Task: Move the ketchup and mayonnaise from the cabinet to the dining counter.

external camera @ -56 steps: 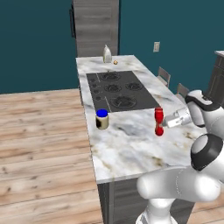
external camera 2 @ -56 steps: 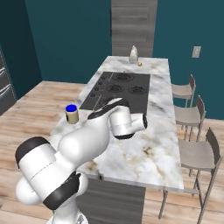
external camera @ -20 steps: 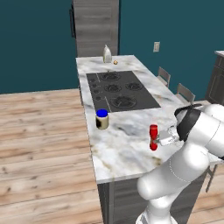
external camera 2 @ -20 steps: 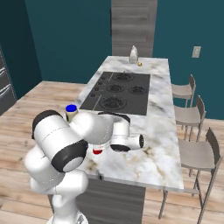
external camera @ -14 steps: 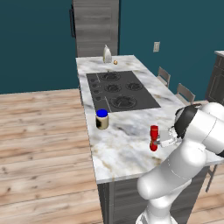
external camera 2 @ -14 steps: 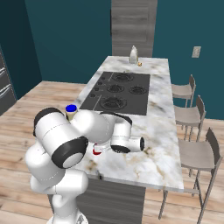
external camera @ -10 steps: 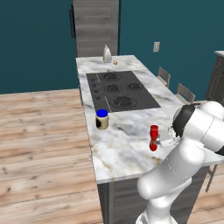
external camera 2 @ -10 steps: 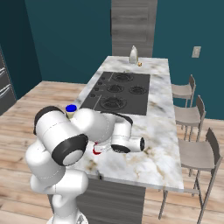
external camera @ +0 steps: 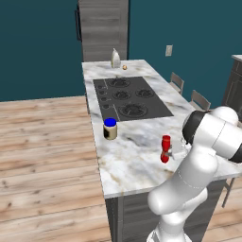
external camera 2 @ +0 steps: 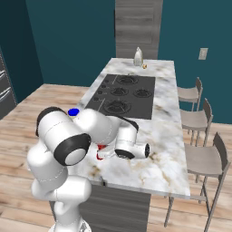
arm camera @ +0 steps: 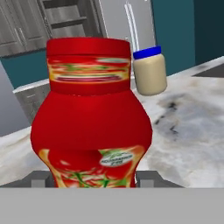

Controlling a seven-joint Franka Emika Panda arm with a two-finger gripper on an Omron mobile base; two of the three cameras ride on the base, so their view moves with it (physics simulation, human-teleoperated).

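Leftmost on the counter (external camera: 142, 165), in the left base view, the mayonnaise (external camera: 110, 129) stands upright just off the cooktop's (external camera: 130, 97) near left corner. Right of it and nearer the robot, well apart, the ketchup (external camera: 165, 149) stands upright on the marble, off the cooktop's near right corner. Close in front of the bottle in the hand view, the gripper (arm camera: 91, 179) has its jaws spread to either side of the ketchup's narrow waist; whether they press it cannot be told.

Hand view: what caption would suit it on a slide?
Red ketchup bottle close up between the gripper fingers, mayonnaise jar behind on the marble dining counter.
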